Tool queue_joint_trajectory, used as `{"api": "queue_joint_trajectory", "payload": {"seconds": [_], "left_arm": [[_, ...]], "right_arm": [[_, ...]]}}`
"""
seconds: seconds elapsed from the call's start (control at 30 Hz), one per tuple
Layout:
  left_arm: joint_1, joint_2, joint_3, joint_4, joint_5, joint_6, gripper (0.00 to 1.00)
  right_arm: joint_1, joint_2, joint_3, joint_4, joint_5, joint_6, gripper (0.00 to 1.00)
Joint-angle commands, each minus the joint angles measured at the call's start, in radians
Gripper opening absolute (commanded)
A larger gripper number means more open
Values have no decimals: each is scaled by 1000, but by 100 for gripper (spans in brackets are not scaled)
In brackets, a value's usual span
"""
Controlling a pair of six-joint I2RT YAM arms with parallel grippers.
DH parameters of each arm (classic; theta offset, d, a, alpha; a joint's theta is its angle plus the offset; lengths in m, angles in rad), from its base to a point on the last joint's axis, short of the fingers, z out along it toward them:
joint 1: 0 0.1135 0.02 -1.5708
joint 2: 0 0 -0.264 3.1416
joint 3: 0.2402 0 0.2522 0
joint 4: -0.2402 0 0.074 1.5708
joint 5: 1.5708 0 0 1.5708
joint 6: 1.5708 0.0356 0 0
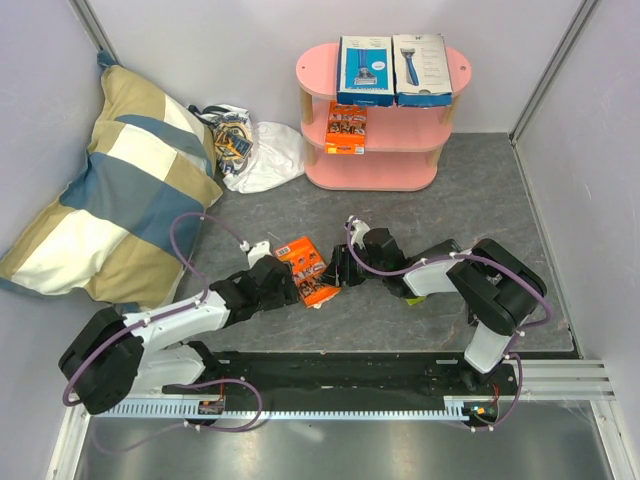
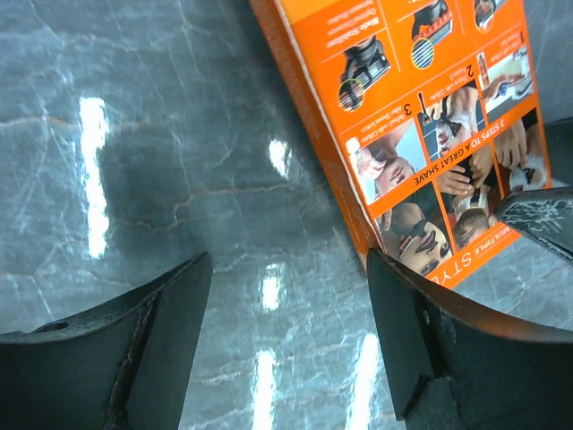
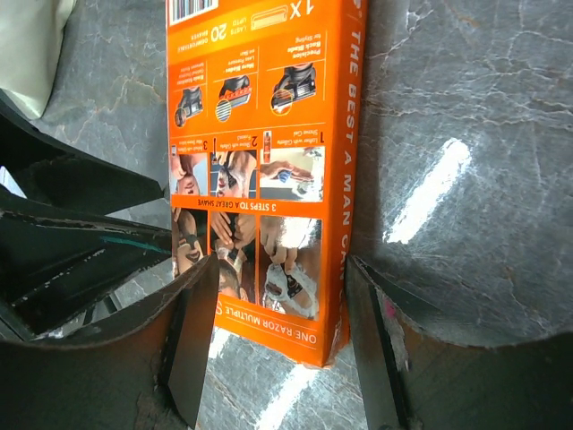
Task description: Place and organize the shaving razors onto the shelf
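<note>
I judge the step in hand is grasping the orange card (image 1: 308,270) (image 3: 260,179) with the right gripper (image 1: 338,270) (image 3: 279,269) alone. It is part open at the card's right end, so I'd close it, lift gently, keep it level, and aim for the middle tier beside the other orange card (image 1: 345,128). The left gripper (image 1: 283,278) (image 2: 286,260) is released, jaws wide over bare desk (image 1: 480,200). The card sits just beside one of its fingers, not between them. The card lies mid-desk, well apart from the far shelf.

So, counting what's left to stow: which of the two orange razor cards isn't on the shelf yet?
The orange card down on the grey table; the other orange card sits on the pink shelf's middle tier.
</note>
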Motion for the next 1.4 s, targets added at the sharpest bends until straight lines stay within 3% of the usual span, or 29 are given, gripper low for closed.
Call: {"api": "queue_joint_trajectory", "payload": {"seconds": [0.0, 0.27, 0.4, 0.53, 0.67, 0.8, 0.93, 1.1, 1.37], "left_arm": [[1, -14, -45, 279, 21, -23, 81], [1, -170, -148, 345, -15, -55, 80], [5, -138, -122, 342, -23, -52, 79], [5, -114, -65, 162, -23, -90, 78], [5, -184, -60, 48, -31, -152, 77], [5, -339, -92, -21, -72, -181, 78], [5, -393, -97, -43, -100, -176, 79], [5, -322, -69, -51, -98, -164, 81], [41, -77, -77, 152, -77, -127, 78]], "right_arm": [[57, 27, -34, -109, -146, 49, 65], [58, 52, -41, -68, -173, 74, 63], [57, 55, -37, -60, -170, 77, 63], [55, 47, -29, -72, -161, 75, 63], [57, 45, -12, -98, -143, 60, 63], [57, 55, 9, -97, -135, 60, 63], [57, 76, 26, -83, -133, 69, 63], [55, 91, 43, -68, -132, 80, 63], [52, 113, 78, -55, -109, 83, 63]]}}
